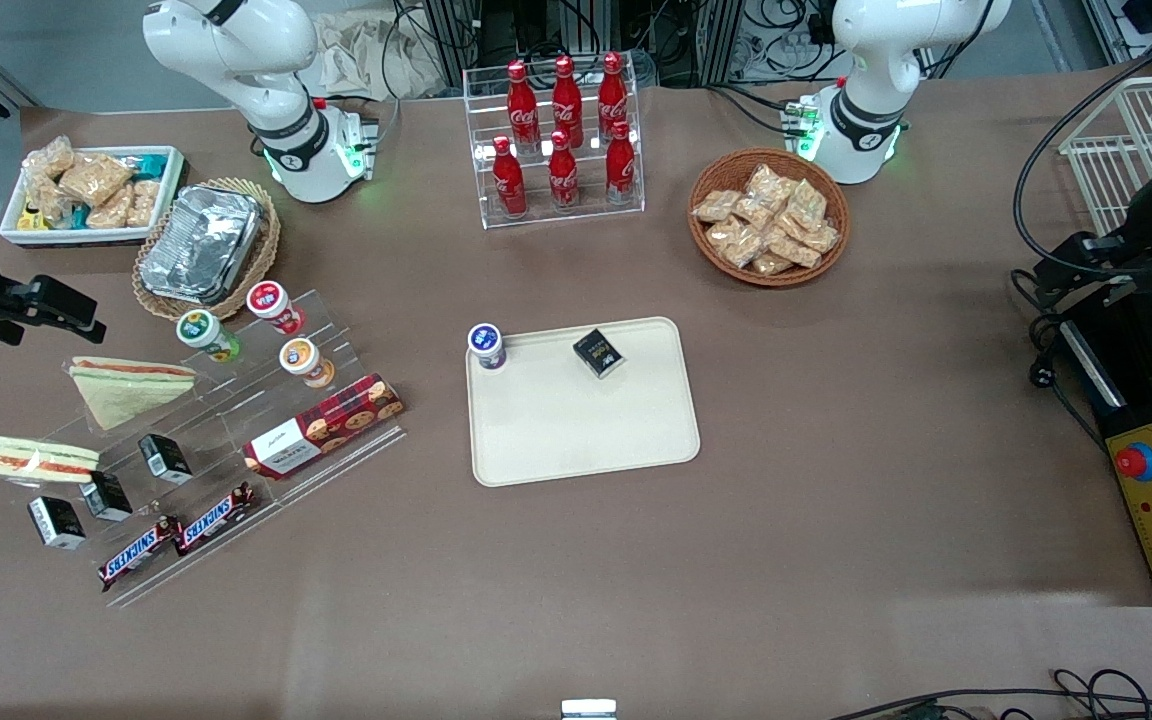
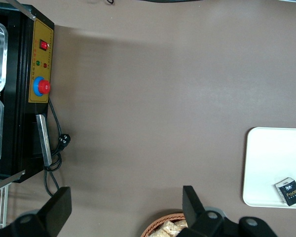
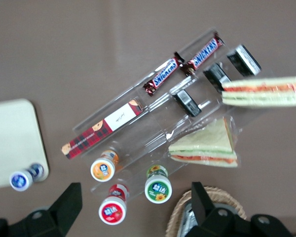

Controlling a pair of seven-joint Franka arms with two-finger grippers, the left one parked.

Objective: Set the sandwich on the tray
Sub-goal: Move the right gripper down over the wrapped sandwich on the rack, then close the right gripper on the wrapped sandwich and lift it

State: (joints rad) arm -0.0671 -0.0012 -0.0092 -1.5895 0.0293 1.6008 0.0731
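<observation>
Snickers bars (image 1: 176,537): below the gripper, closer to the camera.
Gripper (image 3: 133,212): fingers apart, holding nothing.
Sandwich (image 1: 26,457): on the clear rack, under the gripper.
Tray (image 1: 586,440): far from gripper; no sandwich yet.

Robot lab: mock snack shop, cable clutter (image 1: 576,30).

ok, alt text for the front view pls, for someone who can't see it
The sandwich lies on a clear display stand at the working arm's end of the table, apart from the cream tray mid-table, which holds a small cup and a black packet. The gripper, open, hovers above that stand.
</observation>
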